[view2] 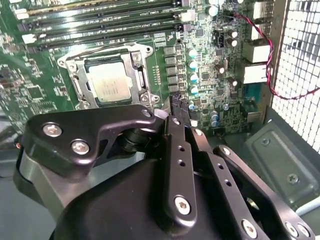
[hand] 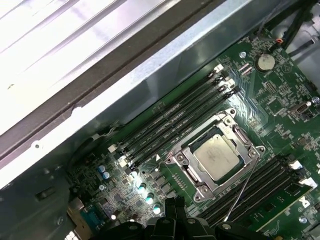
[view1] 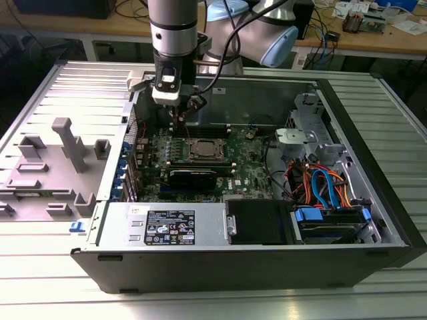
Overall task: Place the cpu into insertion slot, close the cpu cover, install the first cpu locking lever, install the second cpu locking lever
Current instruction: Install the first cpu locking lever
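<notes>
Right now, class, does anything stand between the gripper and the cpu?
Nothing visible does. The gripper hangs above the motherboard beside the insertion slot; the cpu lies in it, its top bare in the window of the cpu cover.

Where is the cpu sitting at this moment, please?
In both wrist views the cpu lies in the insertion slot, framed by the cpu cover, on the green motherboard between two banks of long memory slots.
</notes>
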Tool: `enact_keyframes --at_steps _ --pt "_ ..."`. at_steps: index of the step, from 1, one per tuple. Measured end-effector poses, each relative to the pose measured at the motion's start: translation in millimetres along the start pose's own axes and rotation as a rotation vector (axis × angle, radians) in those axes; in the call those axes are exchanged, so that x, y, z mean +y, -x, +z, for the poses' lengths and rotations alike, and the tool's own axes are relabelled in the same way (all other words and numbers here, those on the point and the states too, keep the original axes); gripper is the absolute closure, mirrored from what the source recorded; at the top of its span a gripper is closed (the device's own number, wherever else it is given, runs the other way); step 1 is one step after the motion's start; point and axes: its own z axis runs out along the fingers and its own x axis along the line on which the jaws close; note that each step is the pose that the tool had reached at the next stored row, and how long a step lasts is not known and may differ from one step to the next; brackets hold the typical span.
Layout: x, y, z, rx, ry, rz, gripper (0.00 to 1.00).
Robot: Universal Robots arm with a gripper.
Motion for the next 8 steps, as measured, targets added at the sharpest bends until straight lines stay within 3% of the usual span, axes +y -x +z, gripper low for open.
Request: enact_keyframes --at_steps 8 --pt "-0.1 -0.1 0.0 0.0010 0.0005 -0.138 0.89"
